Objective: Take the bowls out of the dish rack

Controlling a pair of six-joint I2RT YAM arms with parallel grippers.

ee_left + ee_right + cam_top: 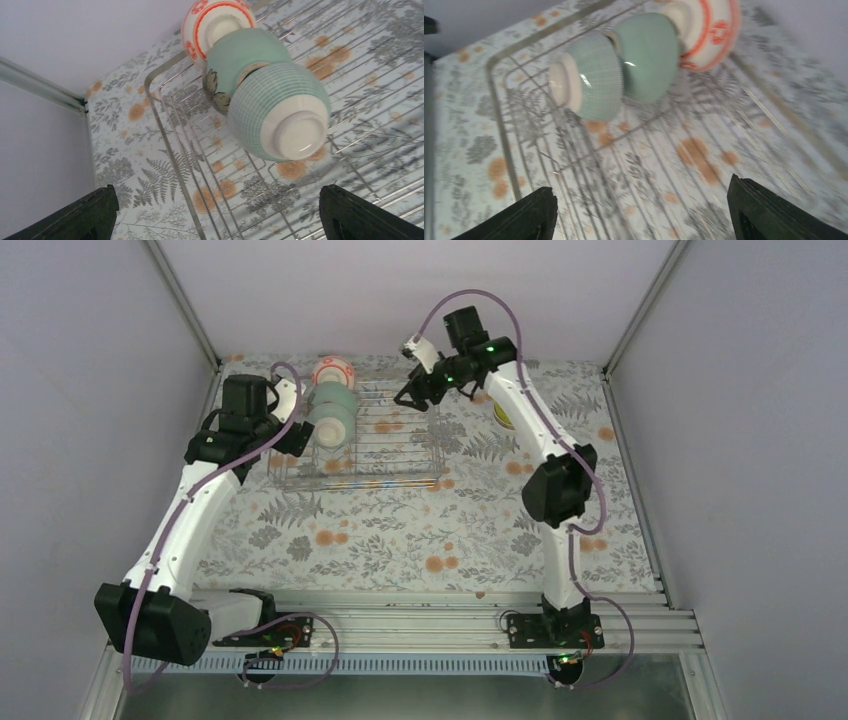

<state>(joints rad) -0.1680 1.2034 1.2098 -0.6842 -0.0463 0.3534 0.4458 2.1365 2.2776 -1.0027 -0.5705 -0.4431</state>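
The silver wire dish rack point(395, 455) stands at the back middle of the table. Three bowls stand on edge in a row at its left end: a white one with orange-red pattern point(333, 370) farthest back, a plain mint green one point(331, 398), and a ribbed green one with a white foot point(330, 426) nearest. My left gripper point(292, 436) is open and empty, just left of the nearest bowl point(280, 112). My right gripper point(413, 397) is open and empty above the rack's back right part, apart from the bowls point(591, 75).
The rack's rim point(165, 145) shows in the left wrist view and in the right wrist view point(499, 120). A floral cloth point(400, 540) covers the table. Grey walls close the back and sides. A small yellow patch point(504, 418) shows beside the right forearm.
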